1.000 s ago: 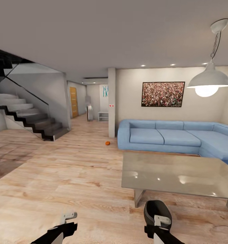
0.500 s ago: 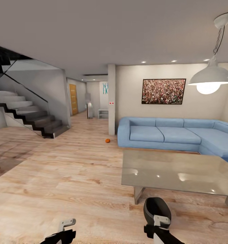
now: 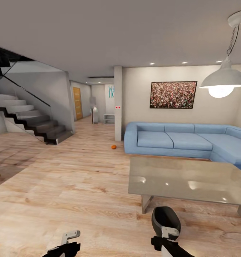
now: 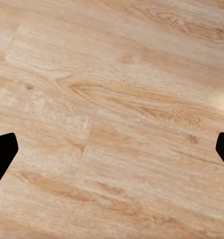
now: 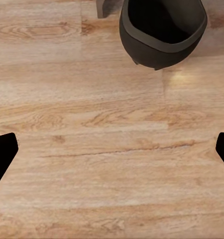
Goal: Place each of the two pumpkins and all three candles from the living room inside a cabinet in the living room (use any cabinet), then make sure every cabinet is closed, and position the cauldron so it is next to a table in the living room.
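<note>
Living room, left to right: left gripper [image 4: 112,147] above bare wood floor [image 3: 63,185], fingers spread wide; pumpkin [image 3: 113,146] on the floor near the blue sofa [image 3: 177,141]; right gripper [image 5: 112,149] likewise wide, empty; cauldron [image 3: 166,218] standing just beside the table [image 3: 185,180] at its near edge.

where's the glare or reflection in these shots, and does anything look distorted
Head view: bright lamp glows; ceiling-light spots reflect on the glossy table; wide-angle stretch at the edges. Right wrist view: faint sheen on the floor beside the cauldron. Left wrist view: faint sheen on the floor at the right edge.
</note>
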